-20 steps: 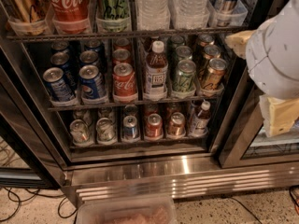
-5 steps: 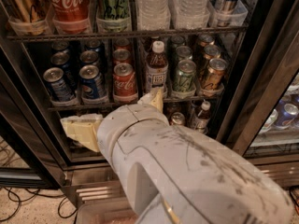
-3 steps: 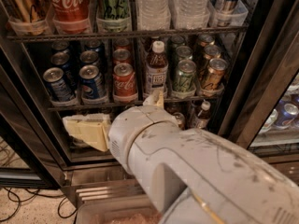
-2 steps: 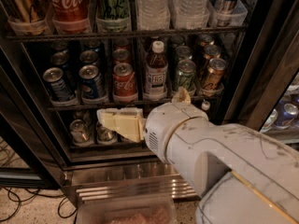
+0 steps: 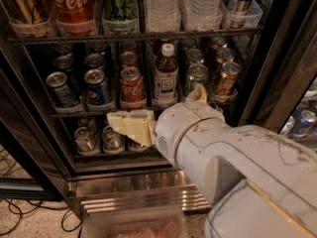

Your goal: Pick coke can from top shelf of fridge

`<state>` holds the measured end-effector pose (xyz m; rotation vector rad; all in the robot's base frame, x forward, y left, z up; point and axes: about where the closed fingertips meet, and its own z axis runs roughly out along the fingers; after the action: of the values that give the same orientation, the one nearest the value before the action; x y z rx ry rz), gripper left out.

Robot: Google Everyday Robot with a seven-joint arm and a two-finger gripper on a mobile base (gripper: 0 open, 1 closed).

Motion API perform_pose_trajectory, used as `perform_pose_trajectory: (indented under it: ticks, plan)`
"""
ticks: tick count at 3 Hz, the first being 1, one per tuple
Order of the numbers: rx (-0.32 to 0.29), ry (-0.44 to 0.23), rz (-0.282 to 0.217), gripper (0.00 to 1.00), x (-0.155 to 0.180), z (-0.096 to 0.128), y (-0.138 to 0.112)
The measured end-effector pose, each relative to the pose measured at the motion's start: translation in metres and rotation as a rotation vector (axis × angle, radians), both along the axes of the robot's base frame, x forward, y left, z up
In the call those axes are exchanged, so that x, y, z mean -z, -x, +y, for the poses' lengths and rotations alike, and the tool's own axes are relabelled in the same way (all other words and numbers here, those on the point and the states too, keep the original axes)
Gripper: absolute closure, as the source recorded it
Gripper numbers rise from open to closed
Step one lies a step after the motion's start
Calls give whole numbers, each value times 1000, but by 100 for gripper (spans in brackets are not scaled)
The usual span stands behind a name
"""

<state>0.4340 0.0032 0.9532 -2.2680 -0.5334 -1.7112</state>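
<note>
**Gripper is low, and the can is high up**

Your gripper (image 5: 126, 127) hangs in front of the lower part of the fridge (image 5: 277, 68), pointing left, just under the middle rack. It is spread open. It holds nothing that you can see.

The coke can (image 5: 74, 6) you want is far above the gripper and a bit to its left, standing upright on the top shelf (image 5: 133, 35). It sits in one of the clear trays (image 5: 29, 28). The trays probably keep each row of drinks in line so nothing tips or rolls.

Count what is up there beside it. One red coke can. Just right of it, one green-and-white can (image 5: 119, 4). Further right, straight above the gripper, two water bottles (image 5: 161, 6).

Closer to the gripper there is a second red can (image 5: 131, 86) just above it, and two blue cans (image 5: 96, 86) stand in the front row up and to the left. Don't grab those — I think the arm (image 5: 237, 162) must lift first.
</note>
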Motion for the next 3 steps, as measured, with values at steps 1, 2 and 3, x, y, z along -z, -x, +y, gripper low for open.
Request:
perform_pose_trajectory:
  ticks: [1,2,3]
  plan:
    - [17,110,-67,0,-26,8,-4]
    - [24,178,-122,0,-47,34,-2]
    - [24,178,-122,0,-47,34,-2]
